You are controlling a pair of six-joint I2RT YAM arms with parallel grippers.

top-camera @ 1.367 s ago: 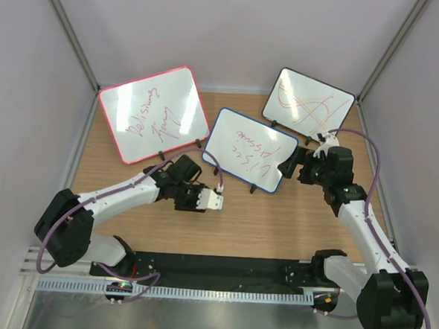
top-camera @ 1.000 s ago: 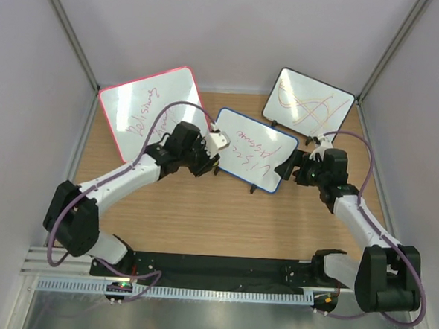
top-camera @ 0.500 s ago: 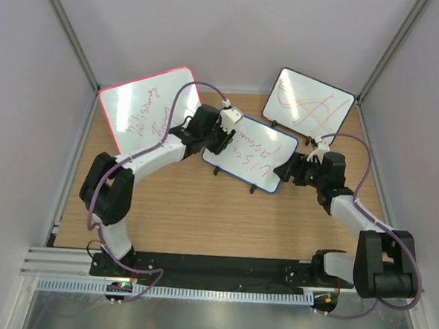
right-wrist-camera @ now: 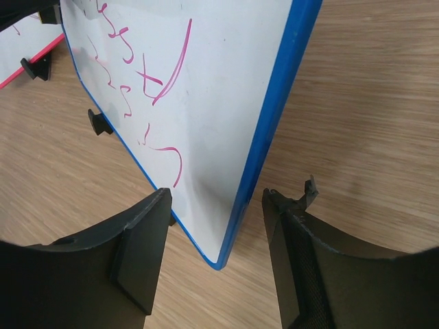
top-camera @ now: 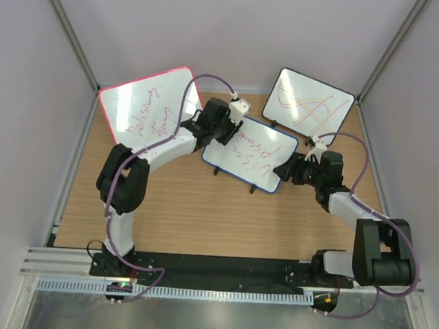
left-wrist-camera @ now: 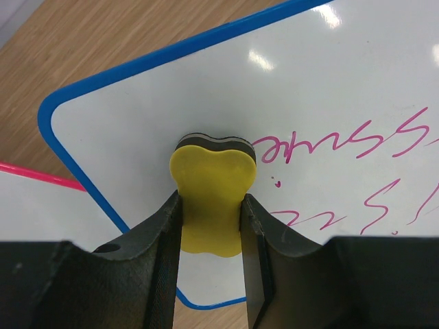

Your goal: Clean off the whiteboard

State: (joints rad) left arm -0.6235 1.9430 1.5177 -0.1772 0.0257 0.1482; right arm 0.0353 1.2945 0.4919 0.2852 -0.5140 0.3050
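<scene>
The blue-framed whiteboard point(top-camera: 250, 150) stands on small black feet at mid-table, with red handwriting. My left gripper point(top-camera: 225, 131) is at its far left corner, shut on a yellow eraser point(left-wrist-camera: 212, 188) whose dark pad touches the white surface just left of the writing point(left-wrist-camera: 343, 147). My right gripper point(top-camera: 285, 168) is open, its jaws on either side of the board's right edge point(right-wrist-camera: 274, 130), near the lower corner, not touching it.
A larger pink-framed board point(top-camera: 150, 112) with red writing leans at the back left, its edge showing in the left wrist view point(left-wrist-camera: 41, 177). A black-framed board point(top-camera: 309, 99) with orange and red scribbles stands at the back right. The table point(top-camera: 202, 208) is wooden.
My left arm has swung from the front of the table up to the board's far left corner with the eraser. My right gripper has come down around the board's right edge.
</scene>
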